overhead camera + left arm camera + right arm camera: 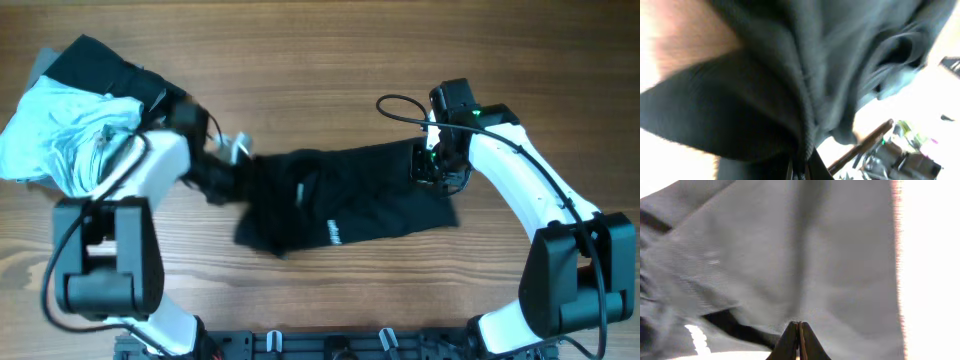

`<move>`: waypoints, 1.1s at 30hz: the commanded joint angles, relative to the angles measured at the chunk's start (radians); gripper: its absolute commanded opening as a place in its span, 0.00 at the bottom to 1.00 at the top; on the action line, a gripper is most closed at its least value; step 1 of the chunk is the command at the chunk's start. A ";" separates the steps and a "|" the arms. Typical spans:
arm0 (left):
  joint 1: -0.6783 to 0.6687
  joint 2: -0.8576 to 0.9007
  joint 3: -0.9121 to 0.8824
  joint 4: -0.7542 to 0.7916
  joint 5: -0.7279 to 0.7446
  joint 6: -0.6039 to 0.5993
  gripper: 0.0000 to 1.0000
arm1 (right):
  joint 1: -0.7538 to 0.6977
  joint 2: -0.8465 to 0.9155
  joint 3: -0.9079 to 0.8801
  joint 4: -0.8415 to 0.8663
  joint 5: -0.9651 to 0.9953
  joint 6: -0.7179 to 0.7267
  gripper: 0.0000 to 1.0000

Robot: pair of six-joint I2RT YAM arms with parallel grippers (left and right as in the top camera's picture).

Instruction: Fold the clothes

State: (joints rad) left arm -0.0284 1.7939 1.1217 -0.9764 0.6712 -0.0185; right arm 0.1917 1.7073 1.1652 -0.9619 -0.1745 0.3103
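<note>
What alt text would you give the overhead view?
A black garment lies stretched across a wooden table, its ends held by the left arm and the right arm. A heap of pale blue and black clothes sits at upper left.

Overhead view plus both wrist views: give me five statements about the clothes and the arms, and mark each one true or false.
1. The black garment is stretched out between the two arms. True.
2. The right arm has its jaws open over bare wood. False: the right wrist view shows them shut on the black cloth.
3. A pile of clothes sits on the table beside the left arm. True.
4. The left arm's jaws hold nothing. False: the left wrist view shows them pinched on bunched black cloth.
5. The pile is all black. False: a pale blue piece lies on top of a black one.
</note>
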 commanded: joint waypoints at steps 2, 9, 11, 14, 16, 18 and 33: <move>-0.029 -0.065 0.277 -0.122 -0.060 0.019 0.04 | 0.003 0.004 -0.009 0.006 0.026 0.011 0.04; -0.233 -0.043 0.345 -0.074 -0.095 0.006 0.04 | -0.020 0.004 -0.009 0.006 0.067 0.011 0.04; -0.296 -0.021 0.344 -0.042 -0.108 -0.027 0.04 | -0.039 0.004 -0.009 0.007 0.067 0.012 0.04; -0.410 0.029 0.344 0.039 -0.124 -0.080 0.04 | -0.069 0.004 -0.009 0.007 0.067 0.011 0.04; -0.474 0.063 0.344 0.092 -0.128 -0.120 0.04 | -0.090 0.004 -0.009 0.006 0.063 0.011 0.04; -0.538 0.100 0.344 0.162 -0.128 -0.175 0.04 | -0.101 0.004 -0.009 0.003 0.063 0.011 0.04; -0.683 0.042 0.436 0.116 -0.352 -0.278 1.00 | -0.104 0.004 -0.009 0.010 0.016 -0.050 0.75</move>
State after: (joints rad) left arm -0.7658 1.9675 1.4731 -0.7815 0.4442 -0.2802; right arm 0.0887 1.7073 1.1652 -0.9596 -0.1291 0.3111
